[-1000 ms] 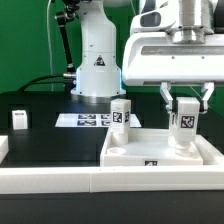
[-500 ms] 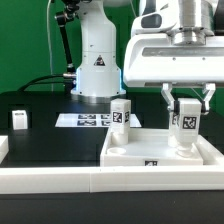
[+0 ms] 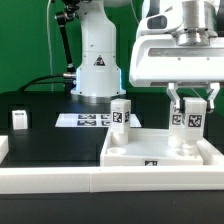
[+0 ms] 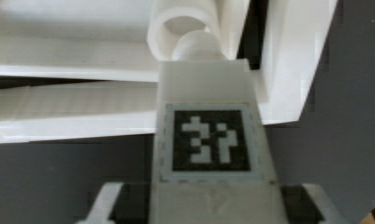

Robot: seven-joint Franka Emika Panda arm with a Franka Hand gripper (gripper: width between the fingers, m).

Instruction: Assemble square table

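Exterior view: the tool (image 3: 187,108) hangs at two o'clock in the picture, its two fingers pressed against opposite sides of the held leg post (image 3: 186,128). This post stands upright with its foot in the table top (image 3: 140,158), at that top's four o'clock corner. A second leg post (image 3: 121,113) stands upright at the top's eleven o'clock corner. A third leg post (image 3: 19,120) rests apart on the black bench (image 3: 50,140), toward nine o'clock.

Wrist view: the held leg post (image 4: 210,130) runs away from the camera between the jaws of the tool (image 4: 210,205), tag face outward, its far end meeting the table top (image 4: 77,110). Whether it is fully seated cannot be told.

Handling, as a judgement: the parts look like light, rigid, smooth plastic, so a post may slip or twist under a weak pinch. The flat side faces near mid-length offer the surest hold. The broad top is better pushed than lifted.
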